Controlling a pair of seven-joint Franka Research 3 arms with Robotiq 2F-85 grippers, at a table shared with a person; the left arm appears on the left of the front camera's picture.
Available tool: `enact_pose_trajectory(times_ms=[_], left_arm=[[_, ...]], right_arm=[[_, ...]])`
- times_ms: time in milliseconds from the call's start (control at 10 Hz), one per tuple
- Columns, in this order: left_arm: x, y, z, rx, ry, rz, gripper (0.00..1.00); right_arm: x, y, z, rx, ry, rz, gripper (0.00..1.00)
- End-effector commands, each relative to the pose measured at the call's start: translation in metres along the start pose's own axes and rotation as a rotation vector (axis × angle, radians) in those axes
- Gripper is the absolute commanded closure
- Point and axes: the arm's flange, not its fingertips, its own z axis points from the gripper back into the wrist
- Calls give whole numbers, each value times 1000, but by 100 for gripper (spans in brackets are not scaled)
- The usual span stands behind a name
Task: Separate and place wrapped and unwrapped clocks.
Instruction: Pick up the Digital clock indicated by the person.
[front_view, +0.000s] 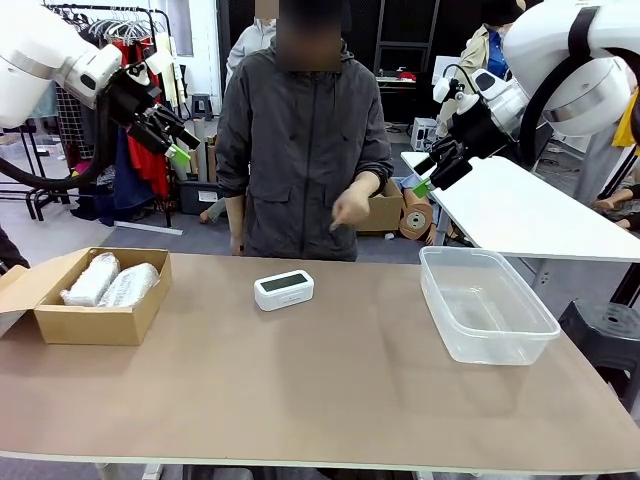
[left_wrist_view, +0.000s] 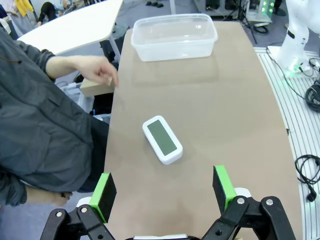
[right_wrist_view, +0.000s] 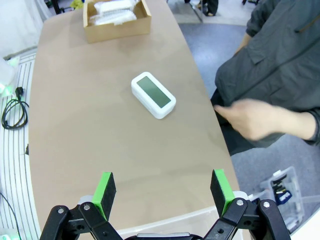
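— Where is the bare clock (front_view: 284, 289)?
— Flat on the bench (front_view: 330, 400), near the middle of the far edge, screen up, with open room all around it. The two wrapped clocks (front_view: 110, 281) lie side by side in the cardboard box (front_view: 95, 326) by the left edge. The clear tub (front_view: 487, 352) stands near the right edge.
— And the fingers?
— The left fingers (left_wrist_view: 104, 196) and right fingers (right_wrist_view: 221, 192) are spread wide, holding nothing, both raised high above the bench. A person's hand (front_view: 350, 207) hangs just beyond the far edge.

Unwrapped clock (front_view: 284, 290) lies between box (front_view: 98, 326), left, and tub (front_view: 500, 348), right
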Motion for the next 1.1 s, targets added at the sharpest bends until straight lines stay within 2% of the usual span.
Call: enact_pose_trajectory(times_ms=[0, 1000], left_arm=[[1, 0, 1, 8, 2, -8, 0], [1, 0, 1, 8, 2, -8, 0]], right_arm=[[1, 1, 1, -6, 4, 3, 0], [1, 1, 1, -6, 4, 3, 0]])
